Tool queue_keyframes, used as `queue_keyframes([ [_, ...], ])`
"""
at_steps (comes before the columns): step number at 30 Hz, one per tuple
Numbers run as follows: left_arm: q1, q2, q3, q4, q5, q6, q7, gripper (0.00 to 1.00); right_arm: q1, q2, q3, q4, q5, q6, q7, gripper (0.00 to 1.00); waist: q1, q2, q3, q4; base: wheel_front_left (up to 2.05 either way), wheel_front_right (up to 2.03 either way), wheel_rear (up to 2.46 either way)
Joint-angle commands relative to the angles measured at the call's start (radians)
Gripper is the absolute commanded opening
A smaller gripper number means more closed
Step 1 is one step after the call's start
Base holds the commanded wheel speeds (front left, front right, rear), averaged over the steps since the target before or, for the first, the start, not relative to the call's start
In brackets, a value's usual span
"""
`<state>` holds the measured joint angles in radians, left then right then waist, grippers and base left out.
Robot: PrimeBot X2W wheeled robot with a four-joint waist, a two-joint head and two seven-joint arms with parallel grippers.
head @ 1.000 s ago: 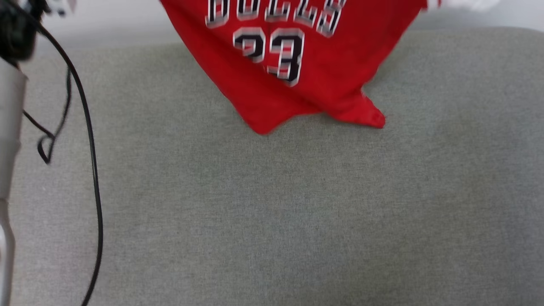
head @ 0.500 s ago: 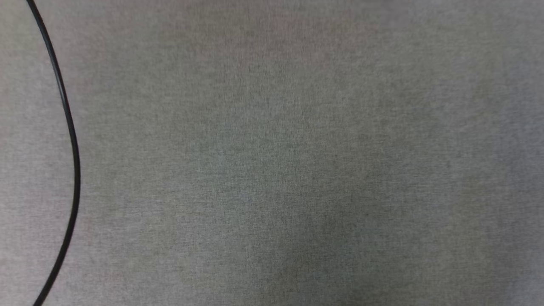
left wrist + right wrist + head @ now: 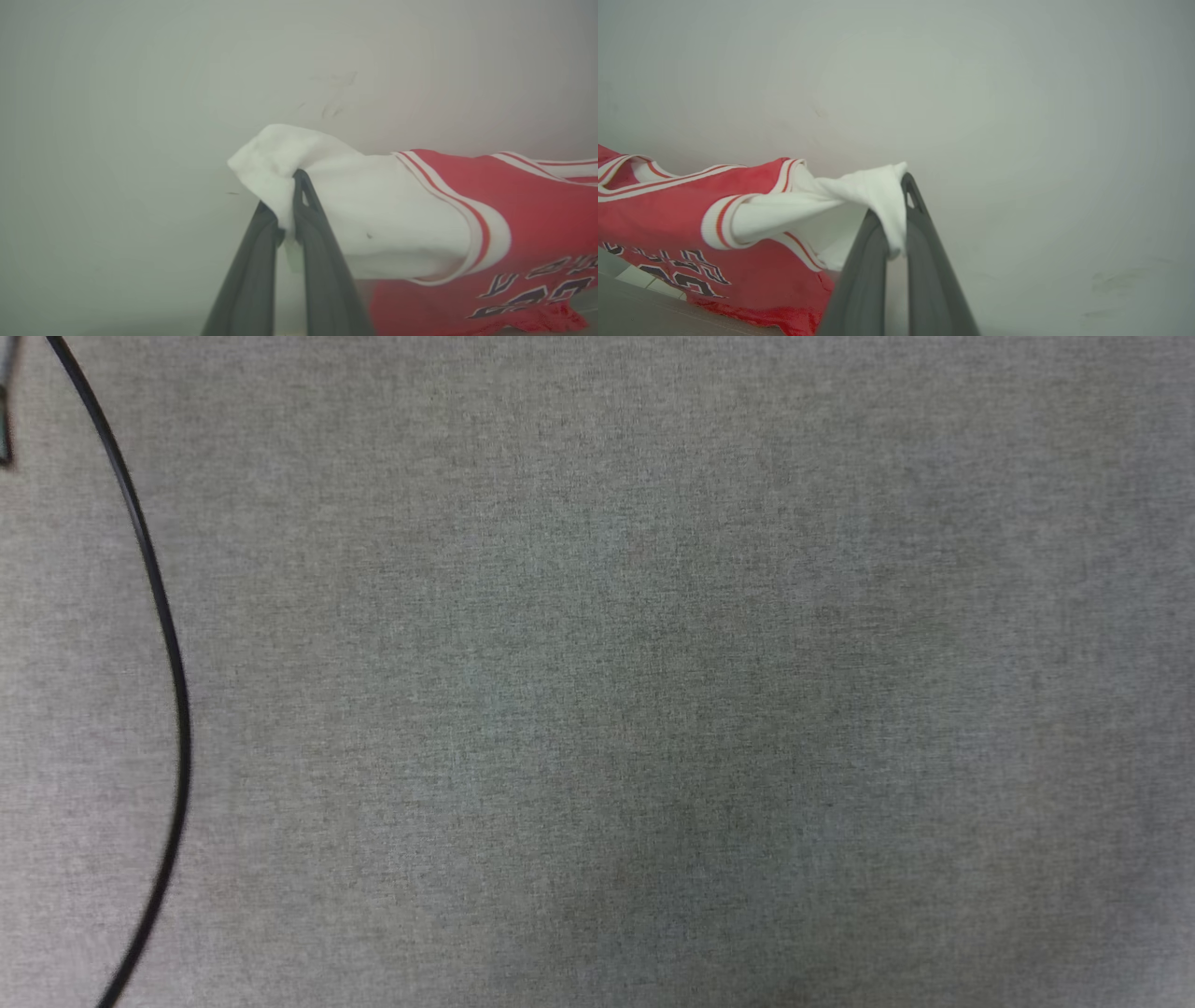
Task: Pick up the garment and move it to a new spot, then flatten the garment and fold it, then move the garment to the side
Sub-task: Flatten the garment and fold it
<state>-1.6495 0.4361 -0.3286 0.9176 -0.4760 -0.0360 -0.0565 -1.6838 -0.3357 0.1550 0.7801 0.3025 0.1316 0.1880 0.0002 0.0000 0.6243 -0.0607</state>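
Holding the garment [image 3: 514, 200] aloft between both arms, as I read it from my remote desk:
- Left gripper [image 3: 286, 198]: fingers pinched together on a bunch of white sleeve [image 3: 373, 210], with cloth wrapped over the tips
- Right gripper [image 3: 891, 200]: fingers clamped on the other sleeve [image 3: 840, 196]
- Garment: strung sleeve to sleeve before a pale wall [image 3: 140, 93], red body sagging between, lettered face toward both wrist cameras
- Change: a second ago my head view had the red hem hanging at its top, a corner on or just over the grey surface [image 3: 653, 663]. Now that view gives me the surface and a black cable [image 3: 170, 644]. The whole picture has shifted, so the camera moved, and I cannot credit it all to the arms
- Judgement: pick-up done, carry to a new spot under way, flattening and folding not yet begun
- Hidden: the hem runs along the bottom of both wrist views and is partly cut off, so I cannot tell whether it clears the surface. The lettering is cropped and soft. The fingers mask how much cloth each pinch holds
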Motion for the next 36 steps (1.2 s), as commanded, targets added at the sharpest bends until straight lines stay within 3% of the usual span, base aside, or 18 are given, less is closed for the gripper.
queue_keyframes([
  [1,0.036,-0.002,0.007,0.011,-0.022,-0.025,-0.015,0.00,0.047,-0.003,0.025,0.007,0.027,-0.002,-0.020,0.00,-0.0002,0.0000,-0.007,-0.002,0.00,0.00,0.00],
  [11,0.376,-0.004,0.024,0.067,-0.118,-0.084,-0.121,0.00,0.494,-0.059,0.149,-0.072,0.216,-0.002,-0.106,0.00,-0.0002,0.0000,-0.106,0.011,0.00,0.00,0.00],
  [20,0.763,-0.008,0.046,0.001,-0.174,-0.086,-0.192,0.00,0.942,-0.048,0.108,-0.178,0.304,-0.002,-0.134,0.00,-0.0002,0.0000,-0.249,-0.002,0.00,0.00,0.00],
  [31,1.142,-0.005,0.088,-0.158,-0.207,-0.042,-0.208,0.00,1.325,-0.016,-0.012,-0.333,0.245,-0.002,-0.075,0.00,-0.0002,0.0000,-0.427,-0.006,0.00,0.00,0.00],
  [36,1.346,-0.014,0.110,-0.264,-0.230,0.007,-0.208,0.00,1.509,0.036,-0.097,-0.427,0.200,-0.002,-0.035,0.00,-0.0002,0.0000,-0.496,-0.005,0.00,0.00,0.00],
])
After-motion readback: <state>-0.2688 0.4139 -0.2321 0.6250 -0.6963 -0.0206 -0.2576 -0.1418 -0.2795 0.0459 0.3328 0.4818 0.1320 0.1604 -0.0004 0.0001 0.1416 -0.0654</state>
